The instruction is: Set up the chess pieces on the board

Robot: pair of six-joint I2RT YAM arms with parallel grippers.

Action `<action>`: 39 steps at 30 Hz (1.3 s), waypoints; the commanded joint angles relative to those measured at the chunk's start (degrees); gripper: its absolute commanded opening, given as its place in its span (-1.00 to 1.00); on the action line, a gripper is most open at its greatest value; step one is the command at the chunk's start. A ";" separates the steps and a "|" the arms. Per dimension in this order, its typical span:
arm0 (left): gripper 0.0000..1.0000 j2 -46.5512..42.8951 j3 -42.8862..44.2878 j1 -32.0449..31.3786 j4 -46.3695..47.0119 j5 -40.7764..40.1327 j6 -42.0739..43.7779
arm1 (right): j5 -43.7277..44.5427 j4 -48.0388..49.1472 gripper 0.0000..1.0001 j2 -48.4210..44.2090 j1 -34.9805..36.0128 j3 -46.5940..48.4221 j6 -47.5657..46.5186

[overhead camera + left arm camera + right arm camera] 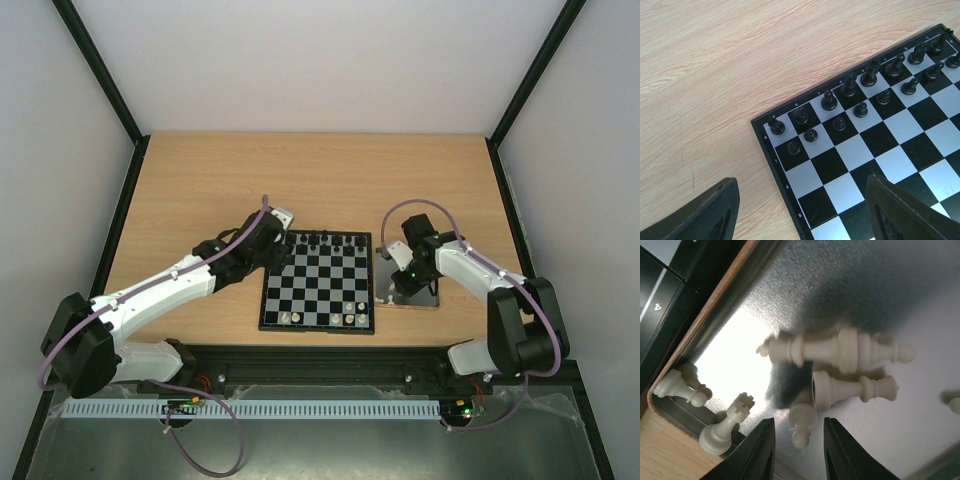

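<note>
2 pincers stand over the wooden worktop (200, 180), 1 at each side of the chessboard (318, 290). The left pincer (802, 181) hangs above the far left corner of the chessboard. Its fingers (700, 215) are spread wide and nothing is between them. Just beyond its fingertips the black pieces (860, 95) stand upright in 2 rows along the far edge.

The right pincer (799, 440) is low inside the metal tray (900, 285), which lies just to the right of the chessboard. Its fingers (757, 452) are only half spread. A small white pawn (801, 420) lies between the tips with a thin gap on each side, so it is not pinched. Just beyond this pawn a long white piece (835, 351) and a shorter white piece (855, 388) lie on their sides, close against each other, the long one farther from the pincer. To the left of the pincer a white rook (722, 432) leans tilted, and a second white pawn (677, 386) is in the tray corner.

On the chessboard some white pieces (352, 313) already stand in the near rows, most of them at the corner nearest the right pincer.
</note>
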 commanded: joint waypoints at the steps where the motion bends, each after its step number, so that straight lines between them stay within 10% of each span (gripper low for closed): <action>1: 0.45 -0.42 0.54 0.02 1.64 -0.62 0.82 | -0.16 -2.40 -0.46 1.76 -0.25 1.20 -0.10; 26: 0.47 0.72 1.07 0.91 0.96 -1.41 -0.02 | -7.46 -8.75 -0.80 -3.05 0.57 10.95 1.46; 39: 0.48 -0.60 0.75 2.34 0.78 -4.14 -1.11 | -14.94 -6.38 -0.82 2.82 12.27 16.05 3.74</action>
